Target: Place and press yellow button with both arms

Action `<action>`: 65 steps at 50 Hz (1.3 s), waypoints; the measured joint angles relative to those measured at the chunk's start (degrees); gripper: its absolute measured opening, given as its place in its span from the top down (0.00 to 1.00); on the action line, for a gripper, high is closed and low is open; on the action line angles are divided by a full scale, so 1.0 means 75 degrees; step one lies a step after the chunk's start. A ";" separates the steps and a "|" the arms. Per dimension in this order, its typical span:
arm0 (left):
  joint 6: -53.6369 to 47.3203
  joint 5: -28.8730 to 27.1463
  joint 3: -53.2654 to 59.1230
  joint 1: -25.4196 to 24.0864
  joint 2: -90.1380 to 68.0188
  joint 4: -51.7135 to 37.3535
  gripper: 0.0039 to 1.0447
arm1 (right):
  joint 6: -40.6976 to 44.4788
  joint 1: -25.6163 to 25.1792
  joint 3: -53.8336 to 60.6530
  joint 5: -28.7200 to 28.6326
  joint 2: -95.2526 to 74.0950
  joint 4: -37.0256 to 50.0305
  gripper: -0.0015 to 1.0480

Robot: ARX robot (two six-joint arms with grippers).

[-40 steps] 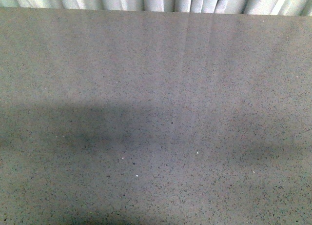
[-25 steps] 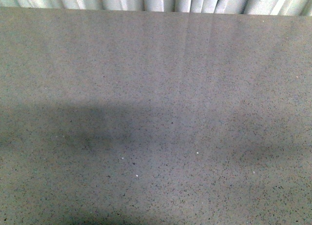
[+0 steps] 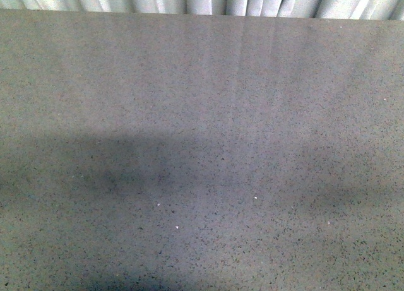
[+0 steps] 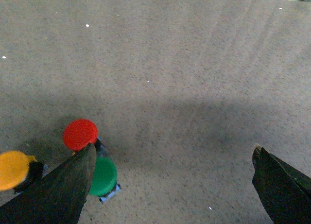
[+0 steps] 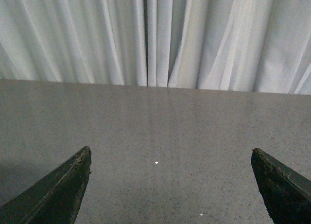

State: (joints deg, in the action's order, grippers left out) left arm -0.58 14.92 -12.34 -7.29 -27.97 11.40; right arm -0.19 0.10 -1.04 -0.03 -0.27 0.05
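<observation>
In the left wrist view the yellow button [image 4: 13, 170] stands on the grey table with its orange-yellow cap up, at the picture's edge. A red button [image 4: 80, 134] and a green button [image 4: 103, 176] stand close by it. My left gripper [image 4: 174, 158] is open and empty above the table. One finger [image 4: 68, 190] partly covers the green button and lies beside the yellow one. My right gripper [image 5: 171, 163] is open and empty over bare table. Neither gripper nor any button shows in the front view.
The grey speckled table [image 3: 202, 114] fills the front view, with arm shadows across its near half. A white pleated curtain [image 5: 155, 34] hangs behind the table's far edge.
The shadow on the table in the front view looks the same as before. Nothing has visibly changed.
</observation>
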 joint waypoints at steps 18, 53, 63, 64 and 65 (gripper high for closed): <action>-0.0233 -0.0391 -0.0565 -0.1821 -0.5520 -0.4517 0.09 | 0.0000 0.0000 0.0000 0.0003 0.0000 0.0000 0.09; -0.0574 -0.0111 -0.0495 -0.3322 -0.7530 -0.5791 0.09 | 0.0000 0.0000 0.0000 0.0003 0.0000 0.0000 0.09; -0.0577 -0.0184 -0.0481 -0.3223 -0.7877 -0.6024 0.09 | 0.0000 0.0000 0.0000 0.0003 0.0000 0.0000 0.09; -0.0577 -0.0184 -0.0481 -0.3217 -0.7909 -0.6035 0.09 | 0.0000 0.0000 0.0000 0.0003 0.0000 0.0000 0.09; -0.0577 -0.0187 -0.0481 -0.3200 -0.7956 -0.6062 0.09 | 0.0000 0.0000 0.0000 0.0003 0.0000 0.0000 0.09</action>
State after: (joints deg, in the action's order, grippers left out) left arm -4.91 13.52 -15.94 -31.29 -87.64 -34.06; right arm -0.19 0.10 -1.04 -0.01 -0.27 0.05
